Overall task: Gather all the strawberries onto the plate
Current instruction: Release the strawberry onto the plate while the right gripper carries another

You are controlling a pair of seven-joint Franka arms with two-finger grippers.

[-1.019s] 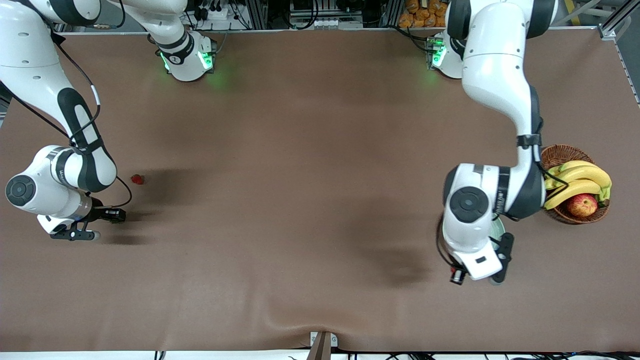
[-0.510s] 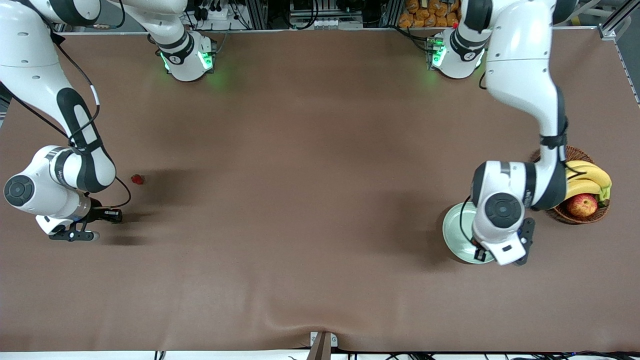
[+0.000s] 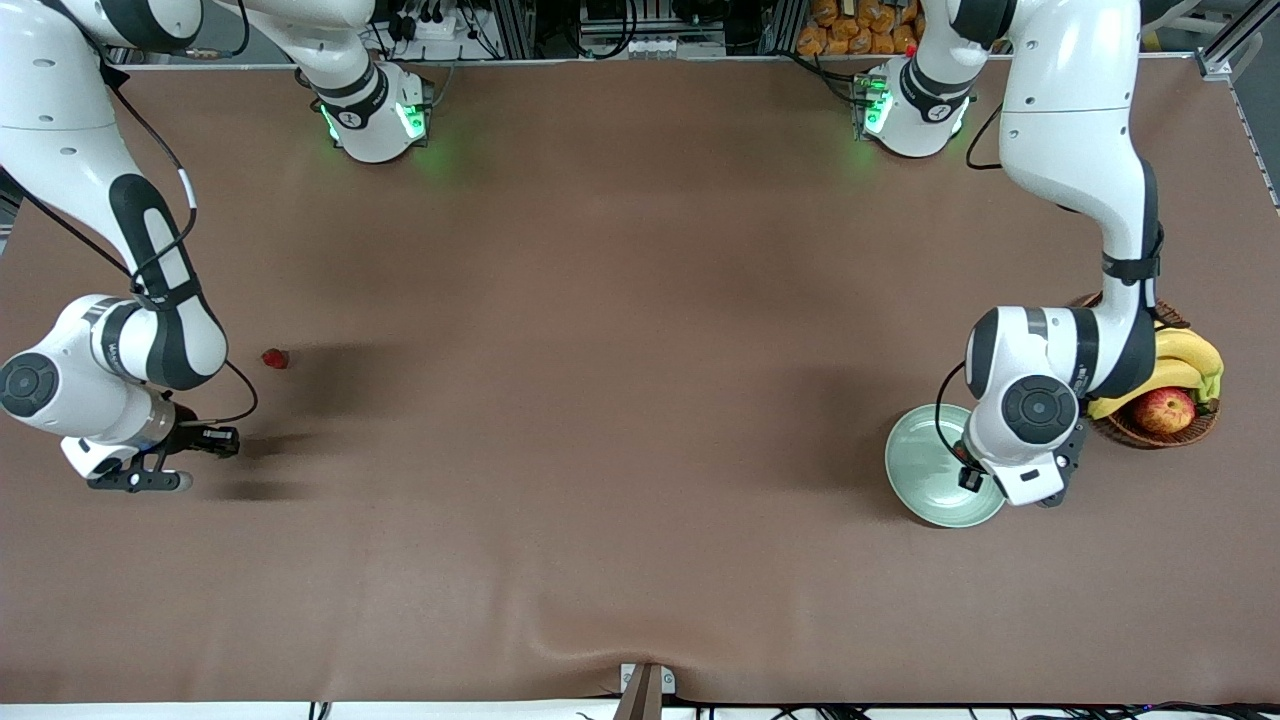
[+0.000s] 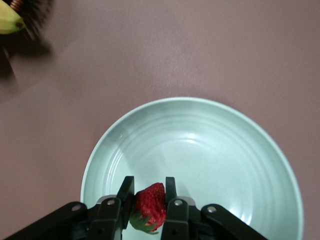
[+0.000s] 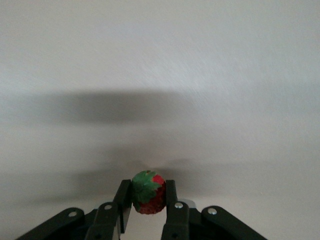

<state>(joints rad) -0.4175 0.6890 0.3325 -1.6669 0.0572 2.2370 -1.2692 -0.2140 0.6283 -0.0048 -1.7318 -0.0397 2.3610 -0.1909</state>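
The pale mint-green plate (image 3: 935, 465) lies at the left arm's end of the table, beside the basket. My left gripper (image 3: 1035, 485) hangs over the plate. In the left wrist view it (image 4: 148, 187) is shut on a red strawberry (image 4: 150, 205) above the plate (image 4: 225, 165). My right gripper (image 3: 170, 482) hovers low over the right arm's end of the table. In the right wrist view it (image 5: 148, 190) is shut on a strawberry (image 5: 148, 194) with a green cap. A third strawberry (image 3: 275, 358) lies on the table by the right arm.
A brown wicker basket (image 3: 1135, 432) with bananas (image 3: 1180, 360) and a red-yellow apple (image 3: 1165, 410) stands beside the plate, toward the table's end. A banana tip (image 4: 7, 22) shows in the left wrist view. The brown table (image 3: 600, 400) stretches wide between the two arms.
My left gripper, holding its strawberry, has moved away from the front camera and toward the basket, uncovering the plate. My right gripper has drifted slightly toward its end of the table.
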